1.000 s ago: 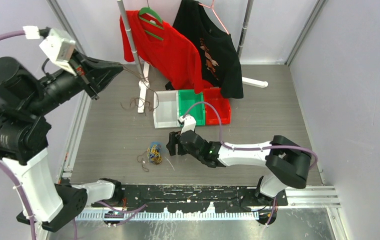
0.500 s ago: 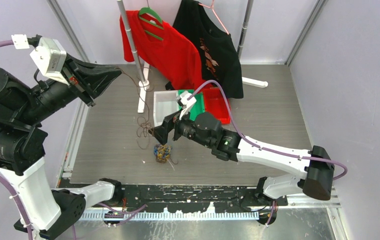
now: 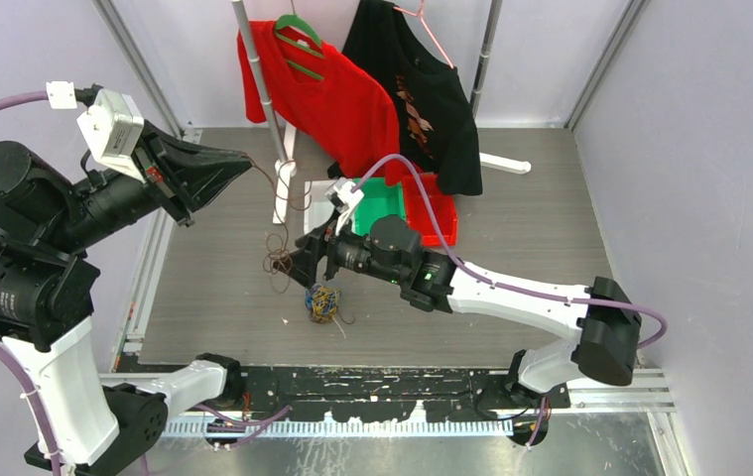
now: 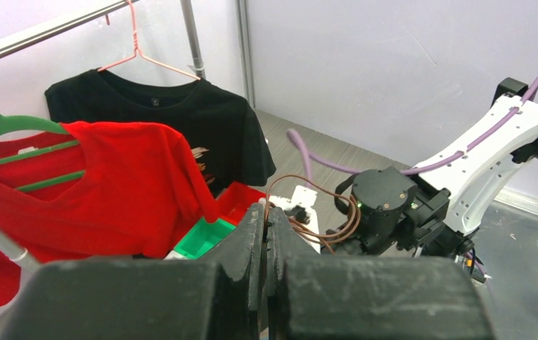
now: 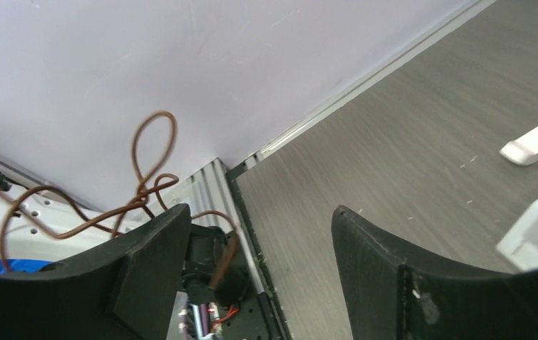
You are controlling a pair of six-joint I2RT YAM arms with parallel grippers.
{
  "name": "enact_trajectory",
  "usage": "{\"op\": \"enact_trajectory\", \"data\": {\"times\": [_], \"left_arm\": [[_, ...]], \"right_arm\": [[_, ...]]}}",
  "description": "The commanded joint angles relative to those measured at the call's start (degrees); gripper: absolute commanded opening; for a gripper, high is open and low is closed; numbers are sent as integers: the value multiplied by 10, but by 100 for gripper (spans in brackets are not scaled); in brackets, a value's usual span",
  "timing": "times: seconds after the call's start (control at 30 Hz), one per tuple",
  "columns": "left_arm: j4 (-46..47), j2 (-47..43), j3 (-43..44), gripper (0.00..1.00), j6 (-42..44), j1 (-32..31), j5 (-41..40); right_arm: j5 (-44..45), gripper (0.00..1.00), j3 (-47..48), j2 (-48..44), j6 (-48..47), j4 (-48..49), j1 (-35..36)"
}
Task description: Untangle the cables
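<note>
Left gripper, raised far left, pinches a brown cable. Right gripper gapes wide beside it; cable clump lies well below, on table.

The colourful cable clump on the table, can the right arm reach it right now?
Probably yes. The right tool stands open well above the clump, nothing lying between them; only the brown cable dangling from the shut left tool hangs nearby.

Your grey tabletop carries a knotted cable clump near its front edge; green bin and red bin sit mid-table, apparently beside a white bin.
</note>
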Motion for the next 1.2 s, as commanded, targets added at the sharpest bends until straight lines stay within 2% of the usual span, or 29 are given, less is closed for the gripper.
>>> {"op": "enact_trajectory", "data": {"times": [0.0, 0.2, 0.3, 0.4, 0.5, 0.63, 0.87, 1.17], "left_arm": [[28, -5, 3, 0, -3, -2, 11], [34, -6, 5, 0, 10, -2, 3], [36, -5, 9, 0, 12, -2, 2], [36, -4, 14, 0, 17, -2, -1], [36, -3, 21, 0, 26, -2, -7], [36, -2, 27, 0, 41, -2, -16], [38, 3, 53, 0, 83, -2, -53], [95, -3, 57, 0, 199, -2, -218]], "right_arm": [[-42, 75, 1, 16, 65, 81, 2], [-53, 70, -30, 20, 104, 125, 2], [-51, 63, -45, 17, 111, 131, 2], [-51, 45, -56, 15, 118, 135, 1], [-44, 21, -71, 6, 121, 133, 2], [-28, 2, -94, -10, 122, 119, 1], [30, 1, -140, -52, 105, 70, 2], [104, 1, -219, -133, 103, 10, 1]]}}
